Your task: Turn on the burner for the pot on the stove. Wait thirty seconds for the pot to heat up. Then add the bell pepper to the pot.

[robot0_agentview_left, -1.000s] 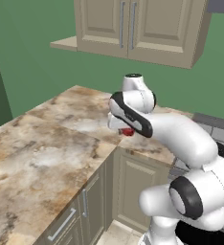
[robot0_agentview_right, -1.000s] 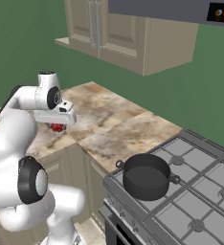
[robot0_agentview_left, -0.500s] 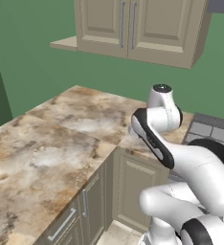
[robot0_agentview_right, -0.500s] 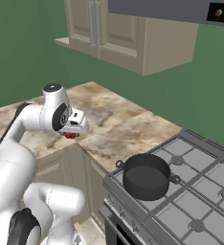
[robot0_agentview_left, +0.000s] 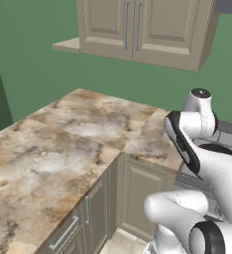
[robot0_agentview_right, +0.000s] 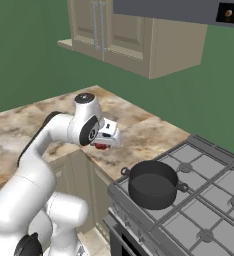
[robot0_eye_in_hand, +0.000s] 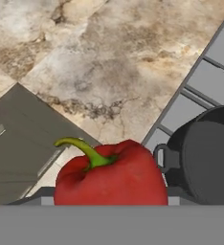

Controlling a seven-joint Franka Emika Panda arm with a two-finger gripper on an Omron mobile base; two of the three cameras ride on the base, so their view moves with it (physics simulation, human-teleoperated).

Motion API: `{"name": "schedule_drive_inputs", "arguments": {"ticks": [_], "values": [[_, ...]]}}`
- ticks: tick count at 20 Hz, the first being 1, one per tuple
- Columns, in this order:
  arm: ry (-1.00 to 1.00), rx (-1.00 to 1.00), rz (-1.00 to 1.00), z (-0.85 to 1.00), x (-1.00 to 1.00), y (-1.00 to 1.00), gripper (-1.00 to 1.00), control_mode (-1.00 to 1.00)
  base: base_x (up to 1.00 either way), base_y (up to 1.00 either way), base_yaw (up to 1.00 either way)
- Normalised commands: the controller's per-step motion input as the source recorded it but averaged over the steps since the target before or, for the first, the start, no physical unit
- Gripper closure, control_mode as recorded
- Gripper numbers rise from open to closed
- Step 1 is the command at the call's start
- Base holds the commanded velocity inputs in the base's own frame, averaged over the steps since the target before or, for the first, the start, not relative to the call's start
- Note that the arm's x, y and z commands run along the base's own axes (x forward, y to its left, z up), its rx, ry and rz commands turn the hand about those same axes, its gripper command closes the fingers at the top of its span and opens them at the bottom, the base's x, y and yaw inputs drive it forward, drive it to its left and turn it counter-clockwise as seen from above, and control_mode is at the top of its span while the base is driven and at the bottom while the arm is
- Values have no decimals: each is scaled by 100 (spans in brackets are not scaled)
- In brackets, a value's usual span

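Looking from the right, you see the gripper (robot0_agentview_right: pixel 105 144) clamped on the red bell pepper (robot0_agentview_right: pixel 102 146), raised over the counter (robot0_agentview_right: pixel 149 132) left of the pot (robot0_agentview_right: pixel 153 184); the stove (robot0_agentview_right: pixel 209 200) carries that pot.

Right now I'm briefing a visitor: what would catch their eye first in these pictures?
The red bell pepper, held in the gripper above the marbled counter's edge, stands out most. Next comes the dark pot on the stove's front-left grate, to the right of the pepper.

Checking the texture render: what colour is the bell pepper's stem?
Green, curving up from the glossy red bell pepper; clearest in the hand view.
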Motion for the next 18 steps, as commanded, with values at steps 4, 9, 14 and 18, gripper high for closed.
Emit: {"name": "schedule_drive_inputs", "arguments": {"ticks": [4,9,14,18], "values": [[0,0,-11,0,0,-91,100,-100,0,0,0],[0,0,-11,0,-9,-73,100,-100,0,0,0],[0,3,-8,2,-42,-50,100,-100,0,0,0],[3,3,-5,1,-31,-28,100,-100,0,0,0]]}}
